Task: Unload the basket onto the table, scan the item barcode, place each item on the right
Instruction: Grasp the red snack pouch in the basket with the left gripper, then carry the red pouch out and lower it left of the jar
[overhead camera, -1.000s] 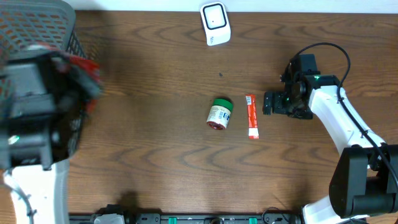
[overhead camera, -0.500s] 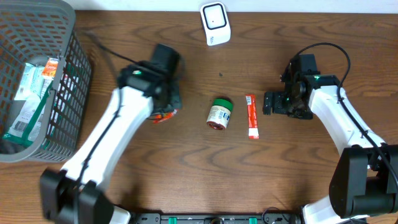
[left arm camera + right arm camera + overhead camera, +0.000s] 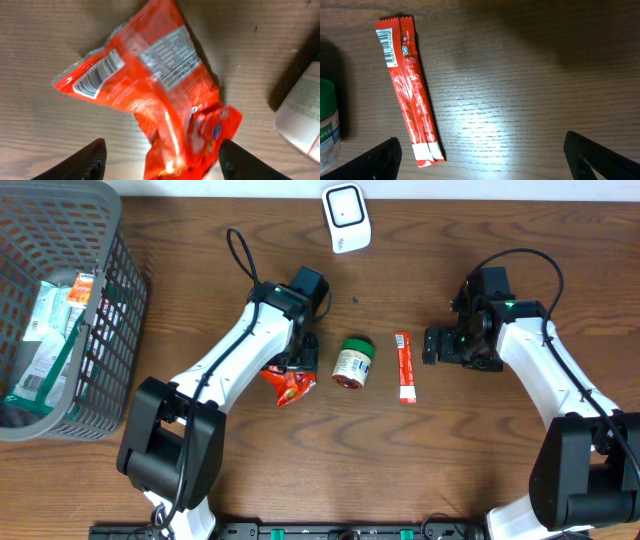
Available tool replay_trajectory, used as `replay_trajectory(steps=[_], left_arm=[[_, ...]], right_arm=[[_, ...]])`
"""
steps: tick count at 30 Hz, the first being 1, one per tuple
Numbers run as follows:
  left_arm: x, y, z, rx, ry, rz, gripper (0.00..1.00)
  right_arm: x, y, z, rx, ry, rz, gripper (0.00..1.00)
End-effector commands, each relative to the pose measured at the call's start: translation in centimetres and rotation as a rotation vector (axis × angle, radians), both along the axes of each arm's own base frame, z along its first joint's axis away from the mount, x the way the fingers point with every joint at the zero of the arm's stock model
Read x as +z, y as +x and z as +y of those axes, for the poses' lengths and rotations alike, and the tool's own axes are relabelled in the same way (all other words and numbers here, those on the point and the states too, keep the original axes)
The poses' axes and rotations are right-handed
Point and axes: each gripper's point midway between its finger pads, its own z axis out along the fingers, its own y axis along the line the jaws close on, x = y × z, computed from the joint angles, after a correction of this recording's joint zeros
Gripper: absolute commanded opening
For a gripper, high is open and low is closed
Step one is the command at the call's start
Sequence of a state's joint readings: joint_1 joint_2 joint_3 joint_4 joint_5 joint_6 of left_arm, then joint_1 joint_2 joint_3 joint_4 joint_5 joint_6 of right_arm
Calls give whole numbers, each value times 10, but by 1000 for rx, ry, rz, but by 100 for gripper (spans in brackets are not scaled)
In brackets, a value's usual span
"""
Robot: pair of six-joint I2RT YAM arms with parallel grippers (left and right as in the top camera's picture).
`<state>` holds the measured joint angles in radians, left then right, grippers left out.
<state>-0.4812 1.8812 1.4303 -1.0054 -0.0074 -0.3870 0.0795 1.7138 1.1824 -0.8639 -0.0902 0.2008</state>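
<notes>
A red snack bag (image 3: 287, 386) lies on the table just left of a green-lidded jar (image 3: 352, 362). In the left wrist view the bag (image 3: 155, 90) shows its barcode (image 3: 97, 76) face up. My left gripper (image 3: 296, 365) hangs over it, open, and the fingers (image 3: 87, 160) flank the bag's lower end without touching it. A red stick pack (image 3: 404, 367) lies right of the jar. My right gripper (image 3: 432, 345) stands open beside it, holding nothing. The white scanner (image 3: 346, 218) stands at the table's far edge.
A grey mesh basket (image 3: 128, 310) with several packets inside fills the far left. The stick pack (image 3: 410, 90) carries a barcode at its far end, and the jar (image 3: 326, 125) shows at that view's left edge.
The left arm swung from the basket to the table's middle carrying the red bag. It set the bag down left of the jar and opened. The right arm has not moved.
</notes>
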Motion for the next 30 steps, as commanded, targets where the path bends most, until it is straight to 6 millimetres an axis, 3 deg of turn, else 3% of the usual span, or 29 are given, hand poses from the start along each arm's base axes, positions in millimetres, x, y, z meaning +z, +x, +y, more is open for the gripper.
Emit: replay_trajectory(steps=[1,3,4,6,8,9,13,19,30], left_arm=[[44,21,6,-33,6,-120,73],[58,23,9,-19,-12,-156,71],[62,23,10,-5,-19,-166,61],[67,22,13,27,-25,-172,29],[65,21,15,41,-27,-164,10],[62,21,15,49,-27,-161,8],[35,14,3,52,-77,-91,8],[2,9,6,79,-49,-40,12],[-56,-27,23,122,19,93,12]], right_arm=[[0,-2,-1,7,-8,-2,99],[0,-2,-1,7,-8,-2,99],[0,-2,-1,7,-8,-2,99],[0,-2,-1,7,-8,-2,99],[0,-2,-1,7,-8,-2,99],[0,-2,-1,7,-8,-2,99],[0,-2,-1,7,-8,-2,99],[0,-2,-1,7,-8,-2,99],[0,-2,-1,7,-8,-2,99]])
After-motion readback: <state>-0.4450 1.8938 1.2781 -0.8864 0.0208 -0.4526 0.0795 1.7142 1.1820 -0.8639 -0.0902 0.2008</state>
